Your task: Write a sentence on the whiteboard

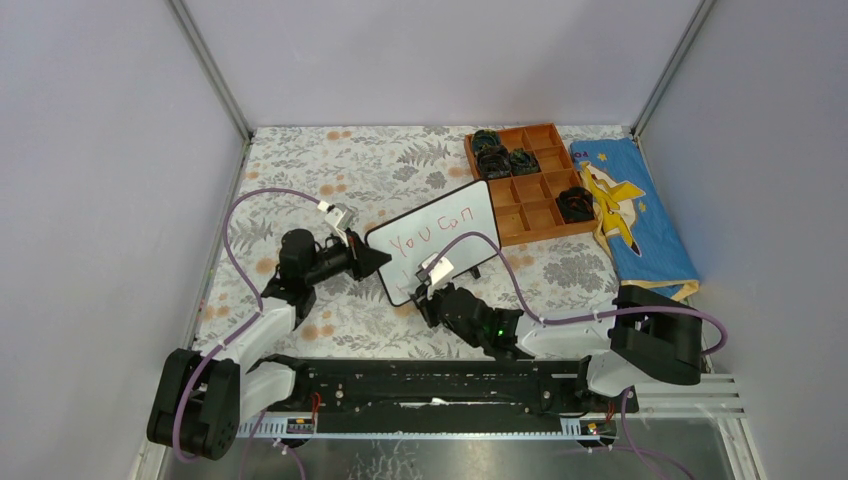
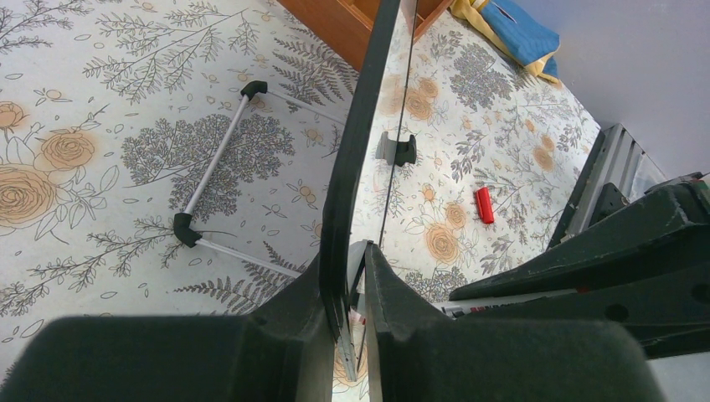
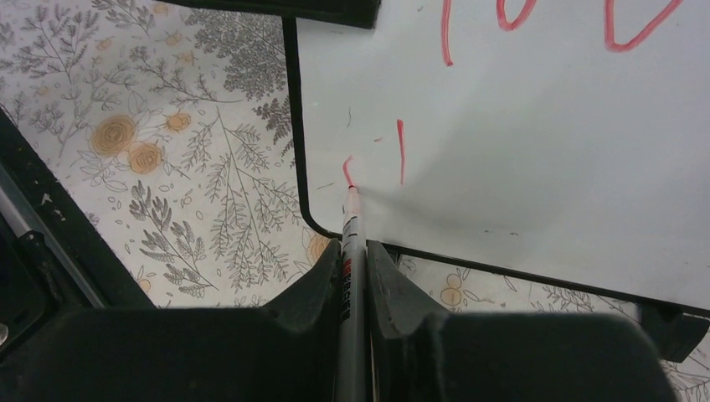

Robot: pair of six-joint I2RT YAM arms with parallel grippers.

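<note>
**Your right pincer (image 3: pixel 354 253) holds the marker (image 3: pixel 351 222) to the whiteboard (image 3: pixel 519 142); your left pincer (image 2: pixel 345 280) holds the board by its edge.**

Your right pincer's fingers are closed narrow on the marker, whose tip touches the board at a short red stroke near a rounded corner. Your left pincer clamps the board's black-framed edge, seen edge-on from that wrist. The sentence (image 1: pixel 432 232) so far reads "You Can" in red, with a few small strokes under it. A red cap (image 2: pixel 484 204) lies on the flowered counter (image 1: pixel 330 170) nearby. Beyond the board sits a brown compartment tray (image 1: pixel 540 213). Three dark items (image 1: pixel 492 160) fill its far-left cells, and a fourth (image 1: pixel 574 203) sits by its right side; I cannot tell what they are. A blue cloth (image 1: pixel 625 215) lies just beside the tray.
</note>
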